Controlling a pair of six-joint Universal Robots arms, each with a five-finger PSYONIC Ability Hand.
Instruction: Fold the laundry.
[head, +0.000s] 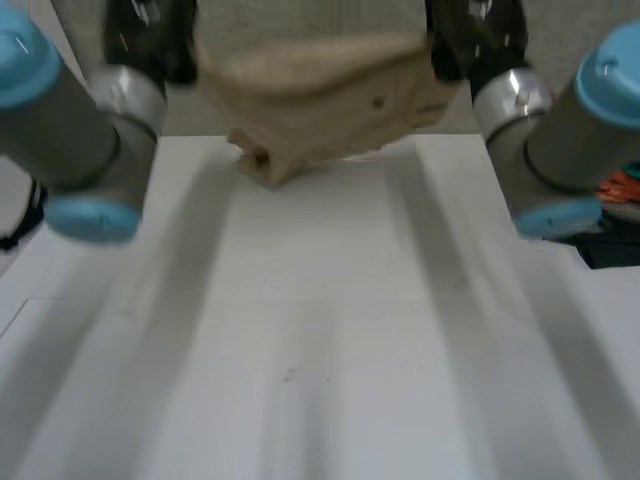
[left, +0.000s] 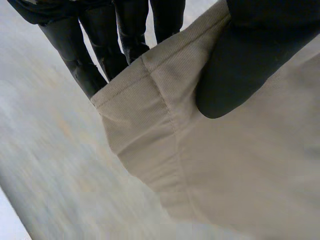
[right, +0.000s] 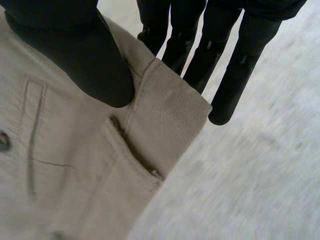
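trousers (head: 320, 100): beige, held up over the far end of the table (head: 320, 340), stretched between the two hands. the lower part hangs bunched and low. i cannot tell whether it touches the tabletop.
left hand (left: 245, 60): closed on the trousers in a pinch. the thumb presses the front of the cloth just beside a stitched seam, and the fingers (left: 100, 55) run straight behind the edge.
right hand (right: 85, 55): also pinching the trousers. the thumb sits on the thick band at the corner, near a slit pocket (right: 32, 135), and the fingers (right: 235, 75) are straight behind the cloth.
arms: the left arm (head: 70, 130) and right arm (head: 570, 140) are raised on either side of the table, with the trousers between them.
why held so: probably so the cloth's own weight pulls it flat. one grip at each end of the top edge keeps that edge taut and straight.
why over the table: the surface below is bare, so there is room to lay the trousers out whole.
step: likely lifting and spreading. no fold has been made yet, so the task looks to be at an early stage.
next move calls for: both hands coming down level and together, so the hanging part lands first and the rest lies flat.
risk: the bunched lower part may crease underneath, and a thumb may slip off the thick band.
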